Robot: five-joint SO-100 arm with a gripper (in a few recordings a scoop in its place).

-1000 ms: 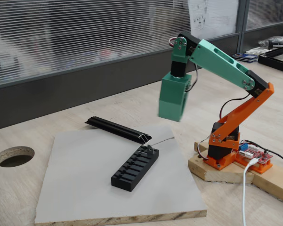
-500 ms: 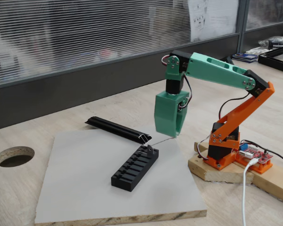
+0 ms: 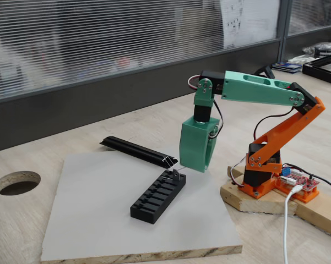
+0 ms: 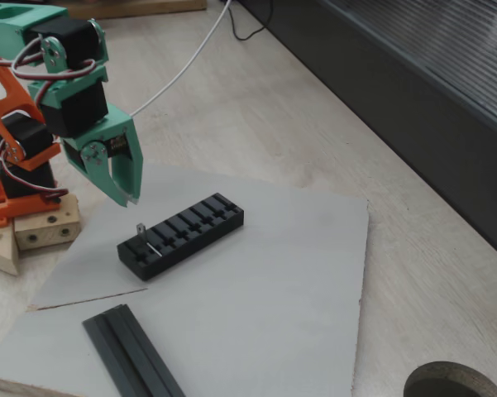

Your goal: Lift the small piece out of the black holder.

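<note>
Green end effector (image 4: 131, 197) points down, fingers pressed together, above small piece (image 4: 140, 229) in black holder (image 4: 182, 235).

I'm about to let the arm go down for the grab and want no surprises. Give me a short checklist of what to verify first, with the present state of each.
1. Tiny silver-grey metal bracket stands upright in the end slot of the black slotted plastic block: ok.
2. Block lies flat on the grey board: ok.
3. Green two-finger gripper above the bracket, not touching it: ok.
4. Fingers apart enough to straddle the bracket: not ok; they look closed.
5. Gripper centred over the bracket: cannot tell; it seems slightly to one side.
6. Long black rail clear of the descent path: ok.
</note>
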